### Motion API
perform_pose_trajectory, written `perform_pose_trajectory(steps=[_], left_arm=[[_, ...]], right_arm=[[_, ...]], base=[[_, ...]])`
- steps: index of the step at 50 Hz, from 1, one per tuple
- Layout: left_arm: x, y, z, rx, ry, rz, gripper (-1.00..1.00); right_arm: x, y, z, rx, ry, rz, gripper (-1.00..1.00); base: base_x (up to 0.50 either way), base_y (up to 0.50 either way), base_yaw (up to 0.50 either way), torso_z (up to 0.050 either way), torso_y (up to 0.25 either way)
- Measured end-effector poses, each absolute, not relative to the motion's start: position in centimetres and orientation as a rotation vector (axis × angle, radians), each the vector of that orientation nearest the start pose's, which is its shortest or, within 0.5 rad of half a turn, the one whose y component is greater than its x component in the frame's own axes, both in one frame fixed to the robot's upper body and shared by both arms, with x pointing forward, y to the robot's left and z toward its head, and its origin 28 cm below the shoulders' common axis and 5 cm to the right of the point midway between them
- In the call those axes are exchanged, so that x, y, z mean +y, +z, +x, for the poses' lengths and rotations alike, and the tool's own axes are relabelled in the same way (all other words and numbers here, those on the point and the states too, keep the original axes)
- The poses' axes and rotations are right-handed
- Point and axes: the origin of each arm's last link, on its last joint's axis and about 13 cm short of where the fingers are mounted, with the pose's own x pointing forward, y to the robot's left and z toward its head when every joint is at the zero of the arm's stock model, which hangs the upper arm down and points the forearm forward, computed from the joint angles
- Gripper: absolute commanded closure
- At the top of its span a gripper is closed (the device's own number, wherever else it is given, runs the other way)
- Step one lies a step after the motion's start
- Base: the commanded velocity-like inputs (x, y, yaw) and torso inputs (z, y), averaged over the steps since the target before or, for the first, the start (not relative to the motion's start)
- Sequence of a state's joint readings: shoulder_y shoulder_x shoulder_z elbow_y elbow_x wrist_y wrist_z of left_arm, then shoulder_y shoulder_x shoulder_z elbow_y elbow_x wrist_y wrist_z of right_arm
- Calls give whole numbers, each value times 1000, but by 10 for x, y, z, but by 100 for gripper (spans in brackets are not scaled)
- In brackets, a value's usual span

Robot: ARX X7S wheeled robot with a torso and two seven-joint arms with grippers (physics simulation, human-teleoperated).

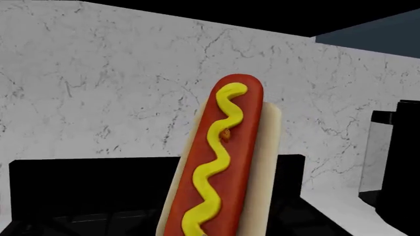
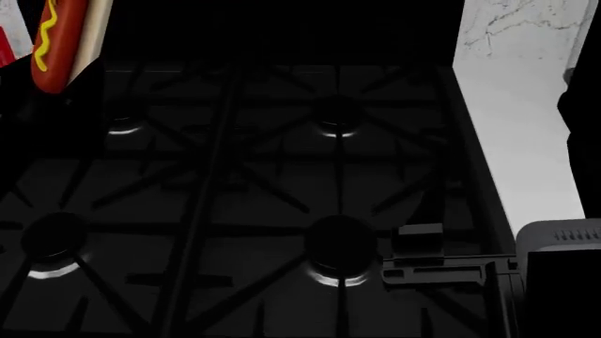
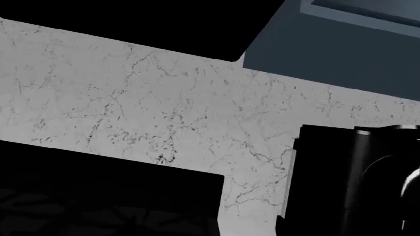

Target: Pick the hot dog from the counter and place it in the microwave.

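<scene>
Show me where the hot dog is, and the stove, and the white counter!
hot dog (image 1: 223, 162): left wrist view, on the sausage.
stove (image 2: 281, 190): head view, on the black grate.
counter (image 2: 511, 127): head view, bare white top.

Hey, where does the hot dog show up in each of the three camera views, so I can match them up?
Left wrist view: the hot dog fills the lower centre, held up before the veined wall.
Head view: top left corner, above the black stovetop.
Right wrist view: not in it.
Shared landmark: the white marble-veined wall behind the stovetop.
</scene>
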State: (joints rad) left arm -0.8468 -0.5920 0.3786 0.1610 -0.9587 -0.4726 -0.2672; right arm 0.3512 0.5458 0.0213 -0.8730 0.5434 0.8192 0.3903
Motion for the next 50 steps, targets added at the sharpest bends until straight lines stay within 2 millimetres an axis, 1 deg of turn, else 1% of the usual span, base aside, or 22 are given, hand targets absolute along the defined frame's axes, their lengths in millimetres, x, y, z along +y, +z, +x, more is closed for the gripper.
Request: perform_pose_trajectory(steps=[26,50], left_arm=[[249,232,308,-202,-279,-102,100],[251,230,305,-203,-275,-101,100]], right_arm=[[-145,210,201,-337,-36,-186,-100],[-144,211,201,-342,-35,-185,-100]], base=[[390,0,0,0,1],[0,0,0,0,1]])
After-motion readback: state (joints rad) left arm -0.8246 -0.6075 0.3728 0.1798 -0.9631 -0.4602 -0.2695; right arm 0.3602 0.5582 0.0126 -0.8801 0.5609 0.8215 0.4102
